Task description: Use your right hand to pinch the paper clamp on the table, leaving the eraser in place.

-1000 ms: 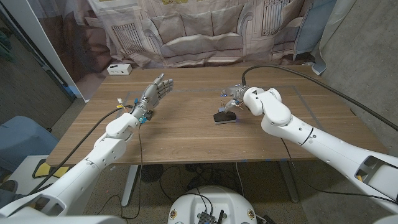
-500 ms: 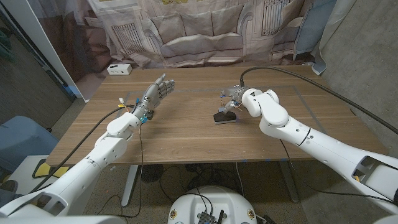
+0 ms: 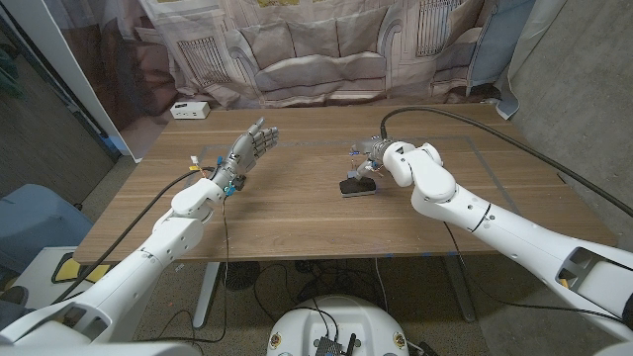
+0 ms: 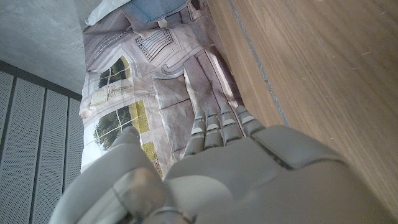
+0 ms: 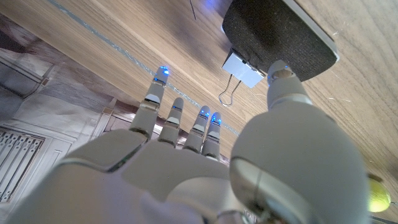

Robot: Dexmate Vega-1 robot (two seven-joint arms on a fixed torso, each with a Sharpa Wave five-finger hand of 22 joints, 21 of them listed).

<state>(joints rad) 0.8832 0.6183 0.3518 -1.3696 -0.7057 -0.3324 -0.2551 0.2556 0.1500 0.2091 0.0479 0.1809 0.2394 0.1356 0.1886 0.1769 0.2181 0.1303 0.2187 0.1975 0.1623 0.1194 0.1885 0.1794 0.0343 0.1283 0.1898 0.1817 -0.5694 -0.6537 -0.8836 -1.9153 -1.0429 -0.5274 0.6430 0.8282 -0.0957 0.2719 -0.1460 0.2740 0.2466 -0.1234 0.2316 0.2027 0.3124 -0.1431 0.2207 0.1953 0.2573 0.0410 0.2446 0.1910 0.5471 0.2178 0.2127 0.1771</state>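
Right robot hand (image 5: 186, 168): fingers spread, grasping nothing, poised over the paper clamp (image 5: 241, 70). Clamp is clipped onto the dark eraser (image 5: 283, 34). Left robot hand (image 3: 244, 150): released, fingers extended.

eraser (image 5: 283, 34) cut off by frame edge; paper clamp (image 5: 241, 69) partly behind right thumb
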